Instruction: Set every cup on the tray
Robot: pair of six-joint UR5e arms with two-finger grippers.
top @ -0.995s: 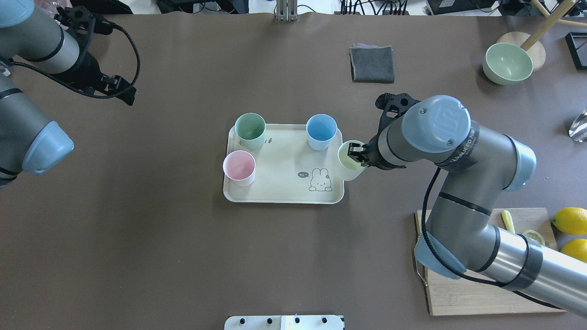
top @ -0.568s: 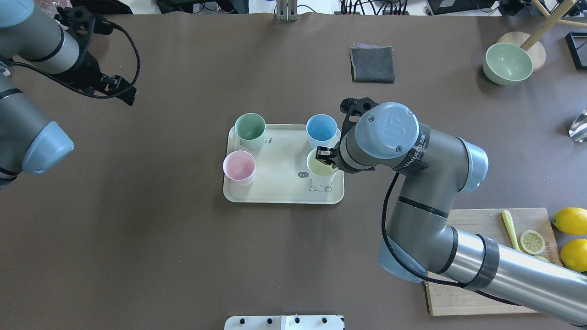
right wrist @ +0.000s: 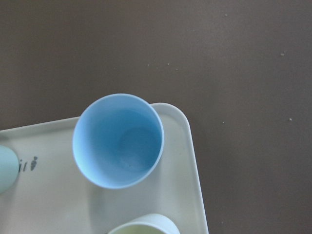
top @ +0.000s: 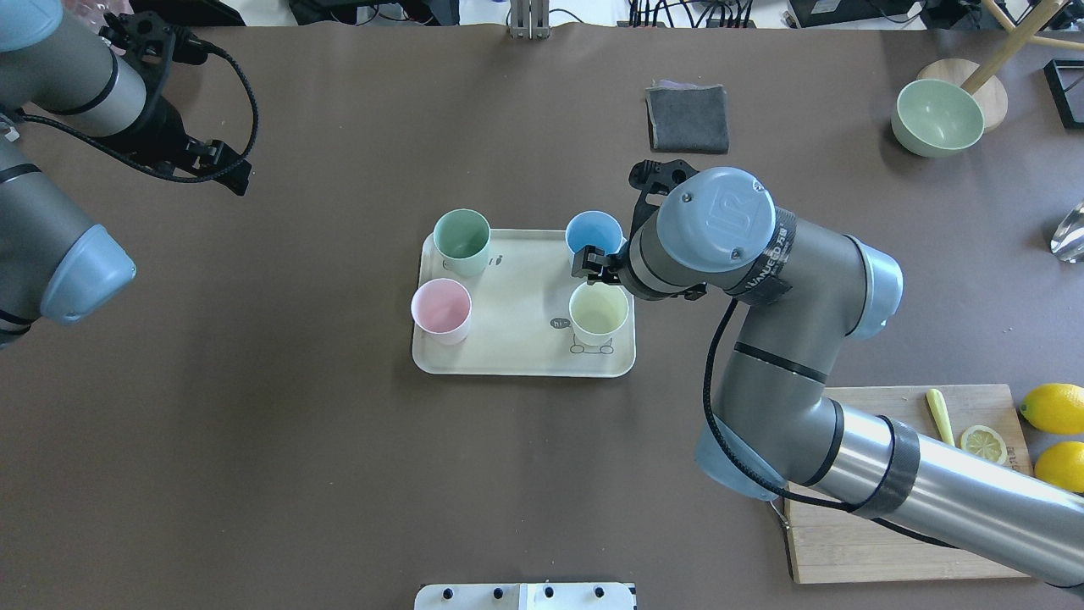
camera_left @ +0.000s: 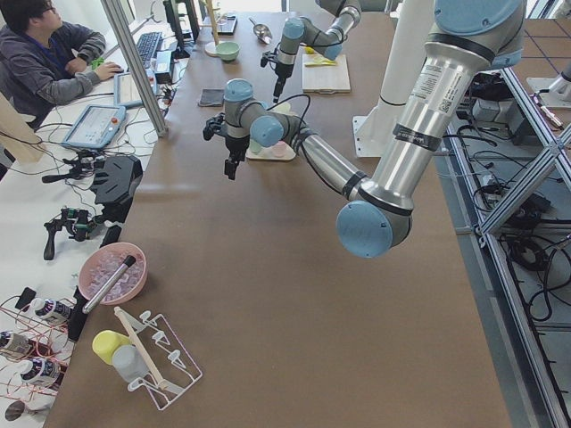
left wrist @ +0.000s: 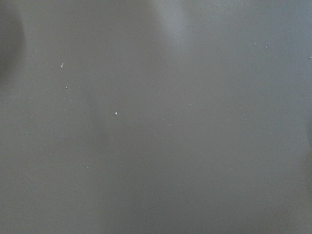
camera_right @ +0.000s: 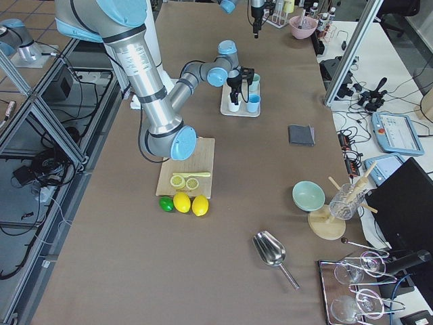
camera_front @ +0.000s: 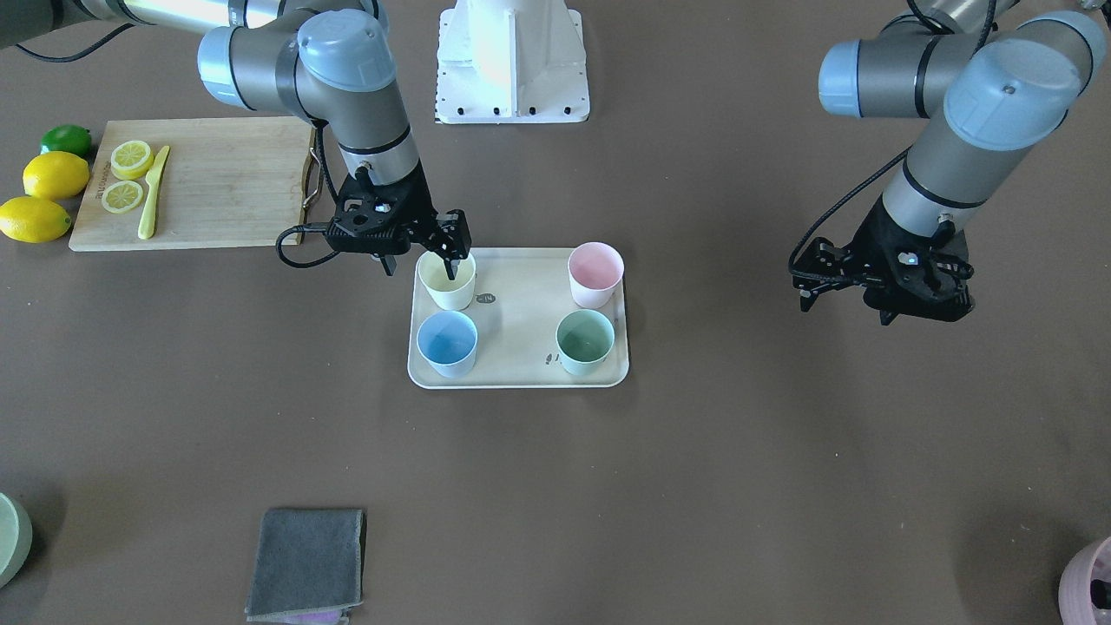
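We see a brown tabletop (top: 254, 440) filling every view. Two arms reach over it. The right arm (top: 762, 280) bends in above the tray's right end, and the left arm (top: 76, 76) hangs at the far left, well apart from everything else.

Next in size is a wooden cutting board (camera_front: 217, 182), which lies on the robot's right side. It carries lemon slices and a yellow knife, and whole lemons (camera_front: 54, 174) lie just beside it.

The tray (top: 517, 339) sits at mid-tabletop with all four cups upright on it, one toward each corner. A folded grey cloth (top: 688, 119) lies well beyond it.

The right tool (top: 590, 264) hovers over the tray. It shows between two cups from overhead and over the yellow one's rim from the front. We read its fingers as wide apart, gripping nothing. The left tool (camera_front: 916, 304) points down at bare tabletop, and it is fully spread.

The green cup (top: 461, 240) and blue cup (top: 593, 237) stand along the far edge. The pink cup (top: 440, 307) and yellow cup (top: 599, 309) stand nearer the robot, and the yellow one covers part of the printed rabbit.
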